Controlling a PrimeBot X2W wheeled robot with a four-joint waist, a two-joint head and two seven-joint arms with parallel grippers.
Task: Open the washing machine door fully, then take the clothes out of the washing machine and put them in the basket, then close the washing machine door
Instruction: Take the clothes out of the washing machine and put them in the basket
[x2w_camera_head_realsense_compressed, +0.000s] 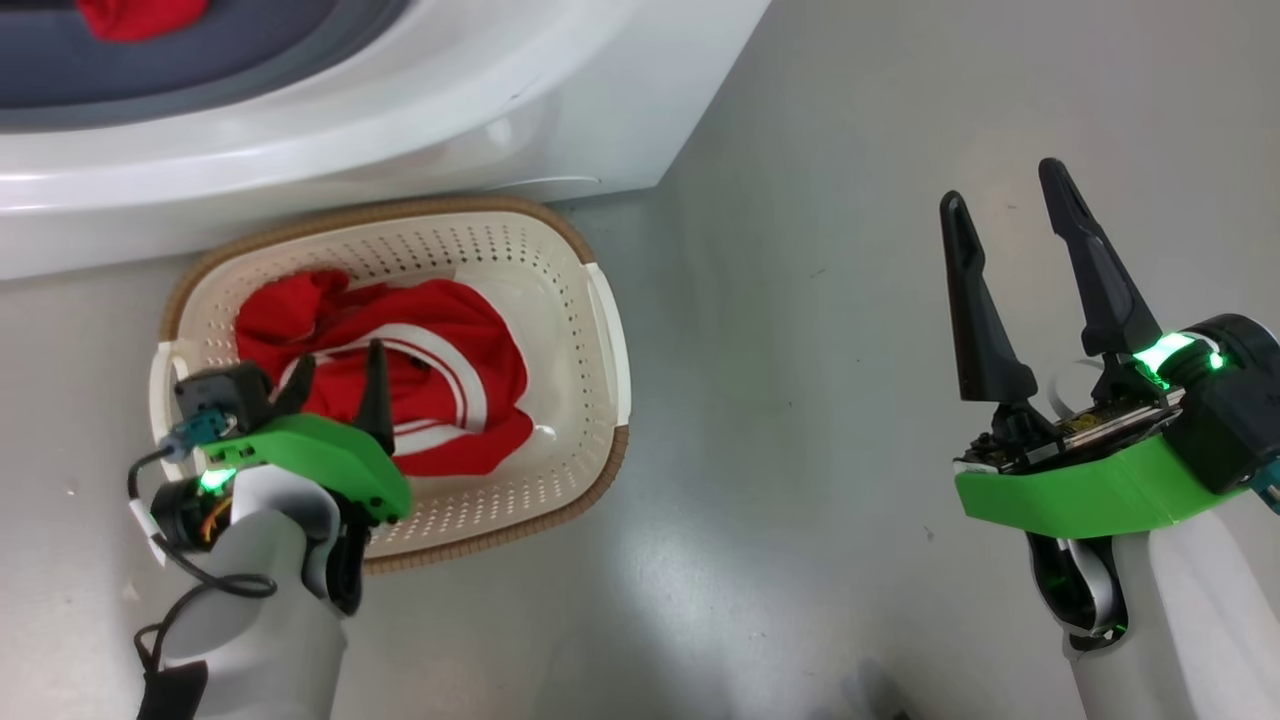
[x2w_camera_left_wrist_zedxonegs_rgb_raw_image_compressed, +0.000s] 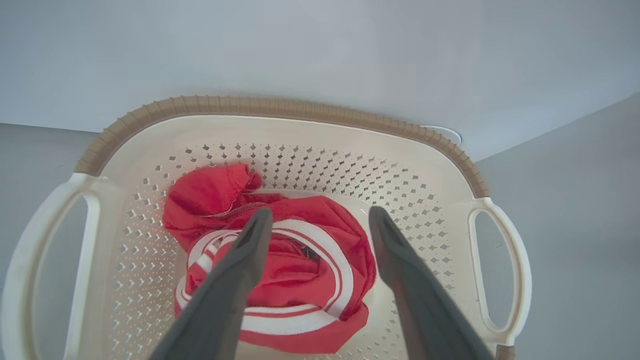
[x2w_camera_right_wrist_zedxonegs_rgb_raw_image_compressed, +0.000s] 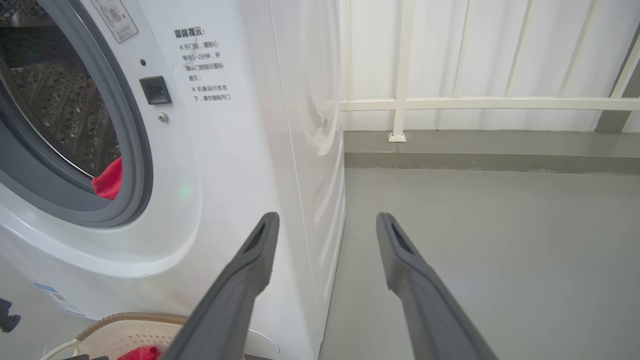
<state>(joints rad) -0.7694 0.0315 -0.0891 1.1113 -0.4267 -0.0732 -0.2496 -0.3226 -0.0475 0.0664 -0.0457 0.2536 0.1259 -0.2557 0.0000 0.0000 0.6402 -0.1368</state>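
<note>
The cream basket (x2w_camera_head_realsense_compressed: 600, 330) stands on the floor in front of the white washing machine (x2w_camera_head_realsense_compressed: 620, 110). A red garment with white stripes (x2w_camera_head_realsense_compressed: 450, 370) lies crumpled inside it. My left gripper (x2w_camera_head_realsense_compressed: 338, 385) hangs just above this garment, open; in the left wrist view its fingers (x2w_camera_left_wrist_zedxonegs_rgb_raw_image_compressed: 250, 260) stand apart over the red garment (x2w_camera_left_wrist_zedxonegs_rgb_raw_image_compressed: 300, 280), holding nothing. More red clothes (x2w_camera_right_wrist_zedxonegs_rgb_raw_image_compressed: 110, 180) lie at the lip of the steel drum (x2w_camera_right_wrist_zedxonegs_rgb_raw_image_compressed: 60, 110), also seen in the head view as red fabric (x2w_camera_head_realsense_compressed: 140, 15). My right gripper (x2w_camera_head_realsense_compressed: 1000, 190) is open over the floor, right of the basket. The washing machine door is out of view.
The grey gasket (x2w_camera_right_wrist_zedxonegs_rgb_raw_image_compressed: 135, 150) rings the open drum mouth. Grey floor (x2w_camera_head_realsense_compressed: 800, 400) stretches right of the basket and machine. Beyond it are a low kerb and a white railing (x2w_camera_right_wrist_zedxonegs_rgb_raw_image_compressed: 400, 100). The basket's brown rim (x2w_camera_left_wrist_zedxonegs_rgb_raw_image_compressed: 280, 105) almost touches the machine's front.
</note>
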